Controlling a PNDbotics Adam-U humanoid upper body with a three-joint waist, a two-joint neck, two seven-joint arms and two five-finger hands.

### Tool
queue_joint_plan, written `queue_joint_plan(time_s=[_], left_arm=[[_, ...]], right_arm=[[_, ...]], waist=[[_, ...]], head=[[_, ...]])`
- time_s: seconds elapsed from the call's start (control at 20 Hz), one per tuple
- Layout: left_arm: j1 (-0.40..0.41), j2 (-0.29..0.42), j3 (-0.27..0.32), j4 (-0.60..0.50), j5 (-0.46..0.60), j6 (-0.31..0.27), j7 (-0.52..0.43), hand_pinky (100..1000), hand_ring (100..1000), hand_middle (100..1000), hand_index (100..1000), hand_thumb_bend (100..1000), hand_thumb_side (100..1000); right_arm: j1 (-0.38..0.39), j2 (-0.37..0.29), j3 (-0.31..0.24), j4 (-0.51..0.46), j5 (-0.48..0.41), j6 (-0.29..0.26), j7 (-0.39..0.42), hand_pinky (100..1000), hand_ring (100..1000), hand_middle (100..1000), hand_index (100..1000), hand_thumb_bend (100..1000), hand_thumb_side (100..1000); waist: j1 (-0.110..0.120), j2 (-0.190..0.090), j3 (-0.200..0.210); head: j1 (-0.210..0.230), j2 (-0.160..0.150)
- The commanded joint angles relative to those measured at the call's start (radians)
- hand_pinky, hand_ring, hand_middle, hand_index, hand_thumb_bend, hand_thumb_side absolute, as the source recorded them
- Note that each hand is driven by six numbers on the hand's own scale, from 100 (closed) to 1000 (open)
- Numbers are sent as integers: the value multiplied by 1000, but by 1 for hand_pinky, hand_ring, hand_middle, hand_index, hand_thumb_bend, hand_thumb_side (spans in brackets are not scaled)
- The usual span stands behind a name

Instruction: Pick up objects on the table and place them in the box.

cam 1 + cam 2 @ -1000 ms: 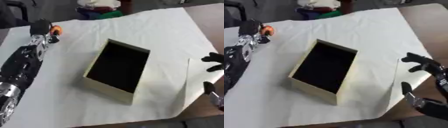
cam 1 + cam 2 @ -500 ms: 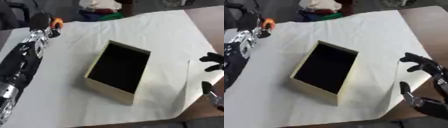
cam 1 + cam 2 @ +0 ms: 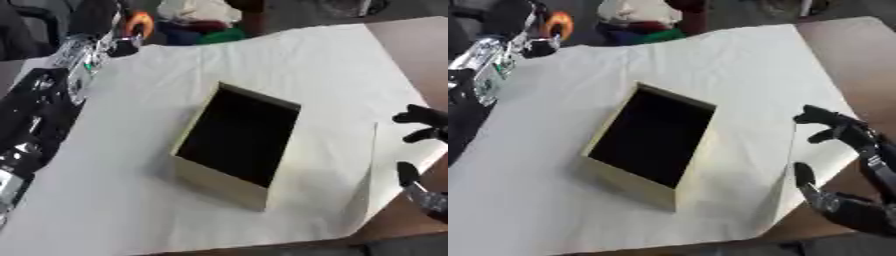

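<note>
My left hand [image 3: 109, 22] at table's far left corner, fingers curled on orange object [image 3: 140, 23], raised for carry. Box [image 3: 236, 142] at sheet centre, open top ready. My right hand [image 3: 842, 165] idle at right edge, fingers apart.

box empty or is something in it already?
Looks empty. The box stands open-topped on the white sheet, and its dark inside shows no object. The orange thing is at the left hand, far from the box.
</note>
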Motion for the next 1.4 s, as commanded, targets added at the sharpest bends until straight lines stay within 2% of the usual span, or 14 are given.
queue_joint_plan(time_s=[0.05, 0.3, 0.65, 0.8, 0.85, 0.95, 1.15, 1.3, 1.4], left_arm=[[-12, 41, -67, -100, 10, -52, -38, 594, 443, 365, 469, 100, 274], [2, 51, -158, -237, 40, -137, -92, 598, 445, 369, 471, 100, 284], [38, 67, -181, -417, 128, -244, -186, 600, 448, 378, 481, 100, 292], [55, 84, -170, -498, 162, -236, -236, 600, 448, 378, 481, 100, 292], [60, 88, -170, -526, 170, -225, -253, 615, 466, 402, 508, 100, 307], [95, 77, -198, -575, 196, -234, -286, 623, 474, 414, 522, 100, 309], [121, 55, -287, -560, 248, -264, -352, 633, 488, 437, 546, 100, 308], [123, 35, -310, -535, 263, -274, -408, 643, 501, 459, 570, 100, 306], [126, 25, -317, -523, 266, -280, -446, 662, 529, 496, 618, 100, 307]], right_arm=[[-5, -19, -3, -9, -6, -4, -1, 680, 888, 813, 983, 100, 318], [-3, -19, -2, -9, -7, -5, 0, 681, 888, 813, 983, 100, 318], [-4, -20, -1, -9, -7, -5, 2, 680, 888, 813, 983, 100, 319], [-5, -20, -1, -9, -8, -5, 2, 680, 888, 813, 983, 100, 319], [-6, -20, 0, -9, -8, -5, 2, 681, 888, 813, 983, 100, 318], [-10, -22, 4, -10, -9, -7, 5, 681, 888, 813, 983, 100, 318], [-10, -21, 4, -10, -11, -6, 6, 680, 888, 813, 983, 100, 320], [-10, -20, 4, -10, -12, -6, 7, 680, 888, 813, 983, 100, 320], [-11, -20, 4, -10, -12, -6, 7, 680, 888, 813, 983, 100, 320]], waist=[[-6, -18, 2], [-8, -19, 2], [-7, -18, 5], [-6, -18, 5], [-6, -17, 4], [-3, -17, -5], [-3, -18, -5], [-3, -18, -4], [-3, -18, -6]], head=[[-6, 5], [-7, 7], [-10, 6], [-11, 5], [-9, 4], [-2, 1], [-3, 1], [-2, 1], [-2, 0]])
